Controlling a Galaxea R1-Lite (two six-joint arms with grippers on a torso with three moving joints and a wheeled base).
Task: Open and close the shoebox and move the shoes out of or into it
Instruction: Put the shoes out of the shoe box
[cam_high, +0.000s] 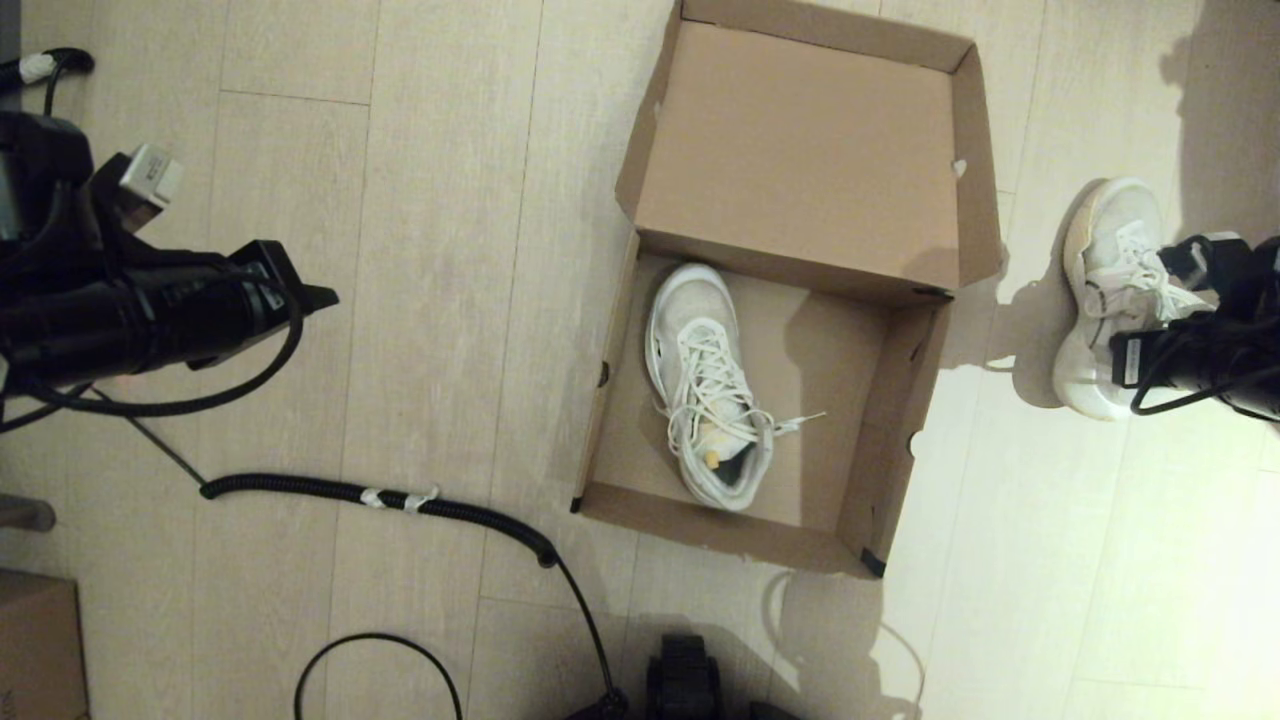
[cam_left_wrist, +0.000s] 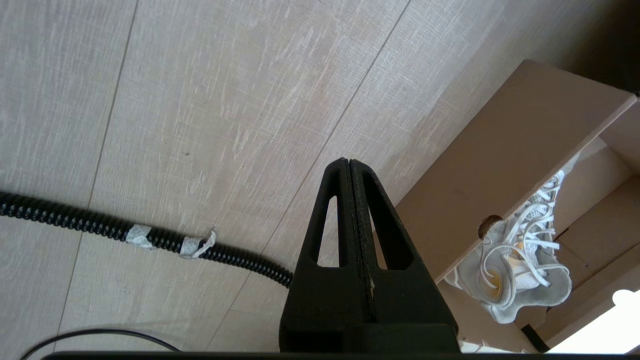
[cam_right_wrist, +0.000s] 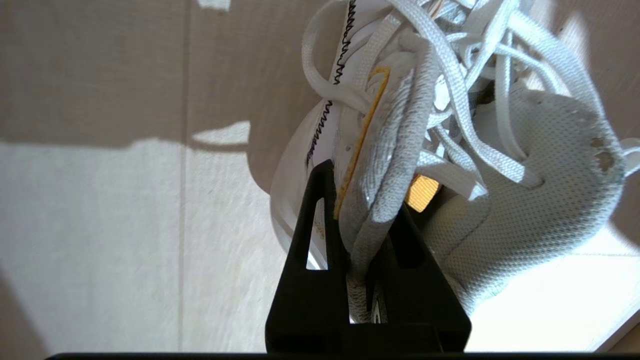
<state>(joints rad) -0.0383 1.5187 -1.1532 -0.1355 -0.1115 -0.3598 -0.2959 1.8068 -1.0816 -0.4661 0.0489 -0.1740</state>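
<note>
Shoe (cam_right_wrist: 525, 215) collar (pinched) between right gripper (cam_right_wrist: 367, 235) fingers

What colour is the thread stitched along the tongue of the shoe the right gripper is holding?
Yellow, on the shoe; best in the right wrist view.

Right gripper (cam_right_wrist: 357, 200) jaws clamped on white sneaker (cam_right_wrist: 525, 215) collar, tangled laces, pale floor (cam_right_wrist: 100, 225)

Glaring sunlight from the right; hard shadows over the floor (cam_high: 420, 300); sharp focus
</note>
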